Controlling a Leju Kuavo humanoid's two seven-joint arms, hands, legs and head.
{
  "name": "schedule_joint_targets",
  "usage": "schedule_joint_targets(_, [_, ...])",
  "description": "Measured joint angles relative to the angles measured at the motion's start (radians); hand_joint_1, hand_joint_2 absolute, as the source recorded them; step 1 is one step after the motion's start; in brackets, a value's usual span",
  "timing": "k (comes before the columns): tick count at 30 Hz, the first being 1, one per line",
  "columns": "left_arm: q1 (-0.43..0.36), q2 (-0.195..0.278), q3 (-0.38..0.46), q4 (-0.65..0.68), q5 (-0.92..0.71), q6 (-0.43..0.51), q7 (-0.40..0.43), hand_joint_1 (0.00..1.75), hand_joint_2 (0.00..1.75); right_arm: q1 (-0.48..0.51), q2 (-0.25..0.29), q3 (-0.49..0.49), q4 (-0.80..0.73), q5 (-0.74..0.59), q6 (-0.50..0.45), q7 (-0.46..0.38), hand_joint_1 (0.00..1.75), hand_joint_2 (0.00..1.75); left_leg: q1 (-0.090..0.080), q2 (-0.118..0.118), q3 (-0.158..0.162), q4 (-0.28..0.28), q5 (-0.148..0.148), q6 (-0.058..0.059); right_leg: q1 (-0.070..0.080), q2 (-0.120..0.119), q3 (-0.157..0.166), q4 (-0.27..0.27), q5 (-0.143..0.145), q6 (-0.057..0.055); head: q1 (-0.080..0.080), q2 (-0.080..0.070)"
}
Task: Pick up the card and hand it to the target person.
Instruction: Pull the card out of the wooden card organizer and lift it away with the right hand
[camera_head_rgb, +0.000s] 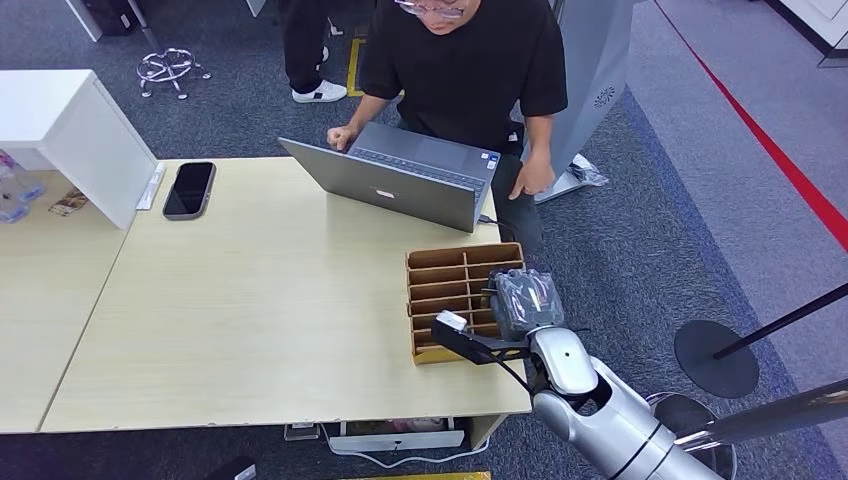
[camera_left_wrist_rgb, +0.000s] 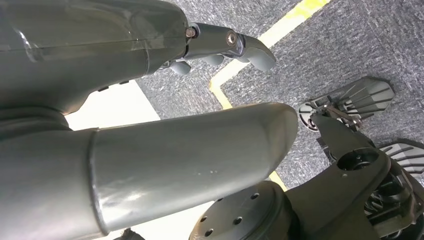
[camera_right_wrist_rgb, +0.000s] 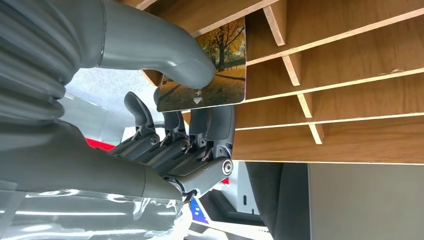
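right hand (camera_right_wrist_rgb: 165, 125) pinching card (camera_right_wrist_rgb: 210, 70) at wooden rack (camera_right_wrist_rgb: 340, 100), thumb on top

The slotted wooden rack (camera_head_rgb: 463, 290) stands on the table (camera_head_rgb: 270, 330) near its right edge. The right hand (camera_head_rgb: 525, 305) is at the rack's right side, holding the card (camera_right_wrist_rgb: 210, 75) against the rack's dividers. The laptop (camera_head_rgb: 400, 180) sits behind the rack, with the person (camera_head_rgb: 460, 70) behind it. The phone (camera_head_rgb: 189, 189) lies on the table, left of the laptop.
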Motion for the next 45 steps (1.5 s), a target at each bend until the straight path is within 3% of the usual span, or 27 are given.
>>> schedule_joint_targets(14, [0.002,0.000,0.000,0.000,0.000,0.000,-0.004,0.00,0.00,-0.033,-0.020,0.013,-0.047,0.029,0.066,-0.002,1.40,1.75,0.000,0.000,0.000,0.000,0.000,0.000,0.000,0.000,0.000,0.000,0.000,0.000,0.000,0.000])
schedule_joint_targets(30, [0.007,0.001,0.000,0.000,0.000,-0.006,-0.010,0.00,0.00,-0.149,-0.073,0.019,-0.161,-0.056,0.134,-0.033,1.38,1.75,0.000,0.000,0.000,0.000,0.000,0.000,0.000,0.000,0.000,0.001,0.000,0.000,0.000,0.000])
schedule_joint_targets(45, [-0.008,-0.006,-0.001,0.000,-0.035,-0.020,0.014,0.00,0.00,-0.282,-0.065,0.030,-0.105,-0.107,0.024,-0.084,1.38,1.75,0.000,0.000,0.000,0.000,0.000,0.000,0.000,0.000,0.000,0.001,0.000,0.000,0.000,0.000])
